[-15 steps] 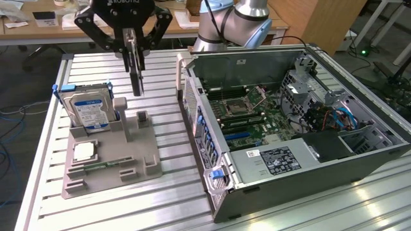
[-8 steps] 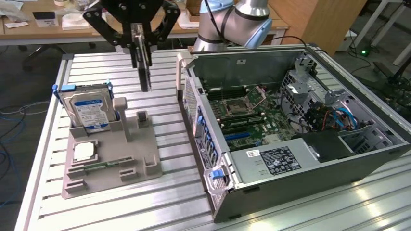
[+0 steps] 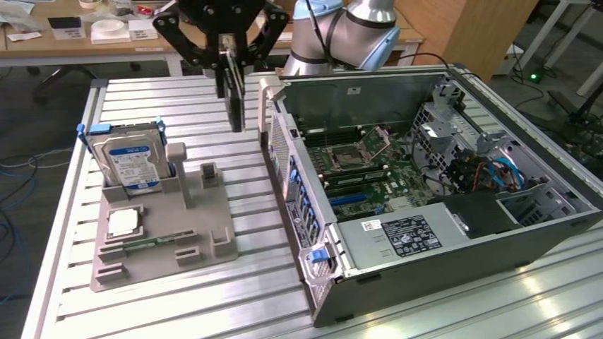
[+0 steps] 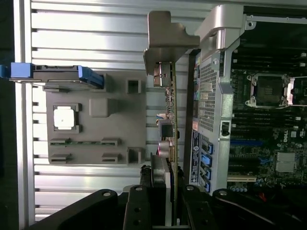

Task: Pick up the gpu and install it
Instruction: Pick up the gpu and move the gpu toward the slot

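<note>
Ribbed aluminium tabletop (image 3: 188, 311): we record a black gripper (image 3: 233, 63) clamped on the gpu (image 3: 234, 99), a thin dark brownish circuit card with a bent silver bracket (image 4: 165, 38), hanging edge-on above the slats between the grey moulded tray (image 3: 179, 212) and the open tower case (image 3: 490, 244). Good carrying, we judge: card plumb, clear of the case wall.

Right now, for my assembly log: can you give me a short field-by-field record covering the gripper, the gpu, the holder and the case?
gripper: shut on the gpu, raised above the table
gpu: hanging upright and edge-on, between the gray holder and the computer case; not yet in the case
gray holder: carries the hard drive standing on edge and the processor chip lying flat
computer case: lies on its side, open, with the motherboard exposed
</note>
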Controlling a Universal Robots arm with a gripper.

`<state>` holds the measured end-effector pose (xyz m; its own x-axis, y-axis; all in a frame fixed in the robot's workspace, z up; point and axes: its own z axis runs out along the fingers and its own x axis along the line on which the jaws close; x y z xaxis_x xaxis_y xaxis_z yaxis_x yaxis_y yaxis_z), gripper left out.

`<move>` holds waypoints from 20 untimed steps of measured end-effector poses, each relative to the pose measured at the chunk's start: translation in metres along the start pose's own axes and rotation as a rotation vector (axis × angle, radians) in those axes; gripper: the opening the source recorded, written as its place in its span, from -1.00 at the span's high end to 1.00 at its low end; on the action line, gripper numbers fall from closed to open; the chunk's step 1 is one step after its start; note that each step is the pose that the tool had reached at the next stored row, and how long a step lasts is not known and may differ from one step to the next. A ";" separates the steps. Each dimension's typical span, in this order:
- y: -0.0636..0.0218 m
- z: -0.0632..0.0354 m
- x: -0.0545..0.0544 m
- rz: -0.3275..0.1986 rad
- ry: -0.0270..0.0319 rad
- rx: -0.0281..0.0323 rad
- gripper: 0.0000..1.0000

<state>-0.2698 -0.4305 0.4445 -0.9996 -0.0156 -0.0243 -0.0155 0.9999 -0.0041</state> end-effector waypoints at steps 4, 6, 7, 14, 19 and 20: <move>-0.0001 0.0004 -0.013 0.000 -0.0001 -0.0001 0.44; -0.0003 0.0005 -0.020 0.000 0.0000 -0.0001 0.44; -0.0004 0.0006 -0.024 0.000 0.0000 0.0000 0.44; -0.0007 0.0016 -0.051 0.000 0.0000 0.0000 0.44; -0.0010 0.0022 -0.071 0.000 0.0001 0.0000 0.44; -0.0011 0.0024 -0.075 0.000 0.0001 0.0000 0.44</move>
<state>-0.1947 -0.4304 0.4440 -0.9996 -0.0153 -0.0242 -0.0152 0.9999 -0.0041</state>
